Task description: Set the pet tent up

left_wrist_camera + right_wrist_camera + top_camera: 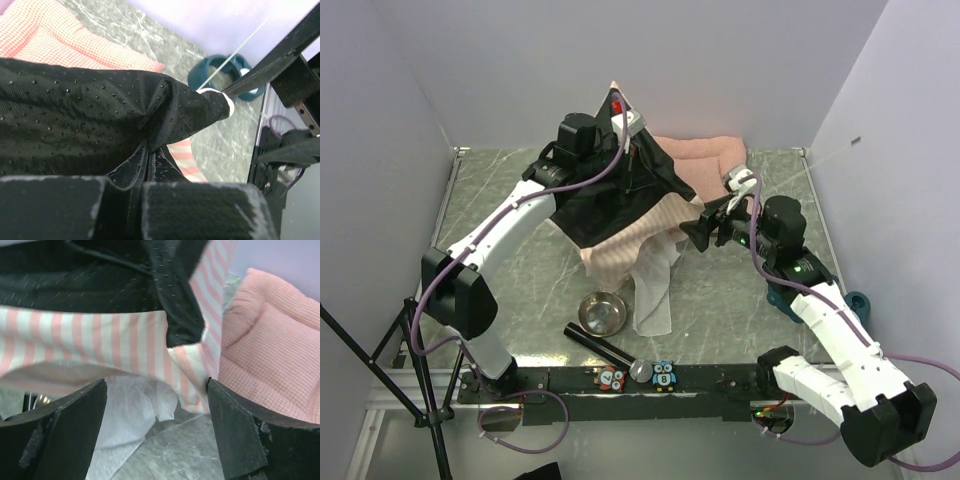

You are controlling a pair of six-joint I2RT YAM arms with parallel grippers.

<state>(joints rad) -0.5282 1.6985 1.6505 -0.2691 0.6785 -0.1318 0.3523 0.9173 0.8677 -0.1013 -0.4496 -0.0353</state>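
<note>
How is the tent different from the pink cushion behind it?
The tent mixes pink-and-white stripes, a black floor and white mesh; the cushion is finely checked pink all over. The tent hangs crumpled, pinched up by the left gripper; the cushion lies on the table, ungripped. The tent looks the larger, though it hides part of the cushion. Both are soft fabric with pink in them.

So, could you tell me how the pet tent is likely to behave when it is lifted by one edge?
Probably floppy: the pet tent sags in folds below the left hand, and its white mesh trails onto the table. Likely light, since one pinch holds it up. Its black floor looks dotted with bumps, so it may drag rather than slide.
</note>
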